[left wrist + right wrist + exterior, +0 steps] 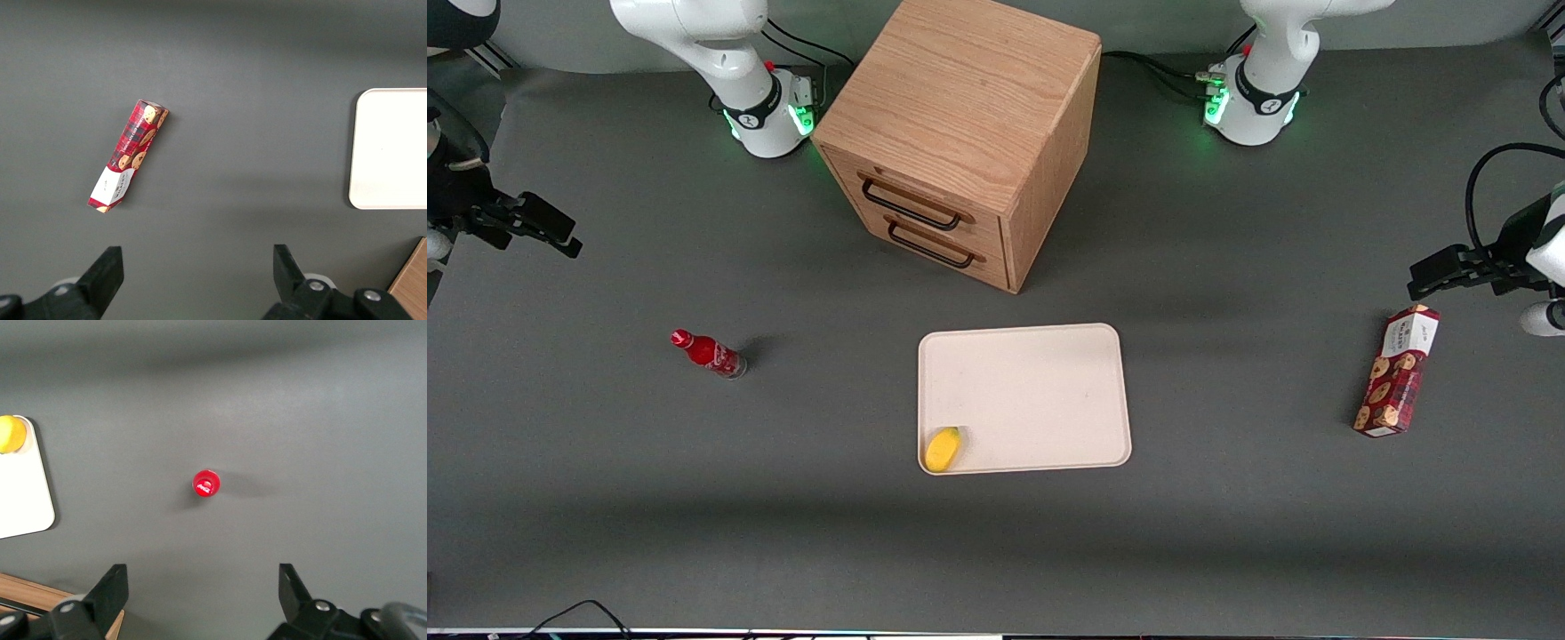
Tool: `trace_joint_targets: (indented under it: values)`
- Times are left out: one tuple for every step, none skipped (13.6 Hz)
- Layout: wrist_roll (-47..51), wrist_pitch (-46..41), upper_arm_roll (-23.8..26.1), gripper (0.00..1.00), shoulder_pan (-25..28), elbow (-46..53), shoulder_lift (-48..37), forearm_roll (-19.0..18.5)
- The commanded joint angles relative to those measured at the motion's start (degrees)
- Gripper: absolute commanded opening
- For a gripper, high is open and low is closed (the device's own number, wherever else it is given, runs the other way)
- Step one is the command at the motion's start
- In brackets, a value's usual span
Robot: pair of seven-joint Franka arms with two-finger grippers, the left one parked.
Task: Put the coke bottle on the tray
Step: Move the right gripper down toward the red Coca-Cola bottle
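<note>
The coke bottle (710, 353), small and red with a red cap, stands upright on the grey table toward the working arm's end. In the right wrist view I see its cap from above (206, 483). The cream tray (1040, 382) lies flat in the middle of the table, in front of the drawer cabinet; one rounded corner shows in the right wrist view (23, 500). My right gripper (560, 238) hangs open and empty high above the table, well apart from the bottle. In its own view the gripper (203, 580) has its fingers spread wide with nothing between them.
A small yellow object (943, 449) lies in the tray's corner nearest the front camera, also in the right wrist view (10, 433). A wooden drawer cabinet (960, 133) stands farther from the camera than the tray. A red-and-white cookie box (1398, 372) lies toward the parked arm's end.
</note>
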Motion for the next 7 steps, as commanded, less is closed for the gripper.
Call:
trace_joint_targets:
  values:
    - [-1.29,-0.35,-1.08,1.00,1.00,0.72,0.78,1.37]
    - [-1.29,-0.35,-0.99,1.00,1.09,0.72,1.04,1.37]
    - [-1.29,-0.35,-0.99,1.00,1.09,0.72,1.65,1.37]
    - [-1.38,-0.35,-0.99,1.00,1.70,0.89,2.35,1.28]
    - [-0.95,-0.26,-1.08,1.00,2.22,1.77,4.36,1.28]
    - [-1.29,0.00,-1.08,1.00,2.40,2.73,7.08,1.19]
    - [-1.47,0.88,-1.08,1.00,2.58,3.44,10.07,1.37]
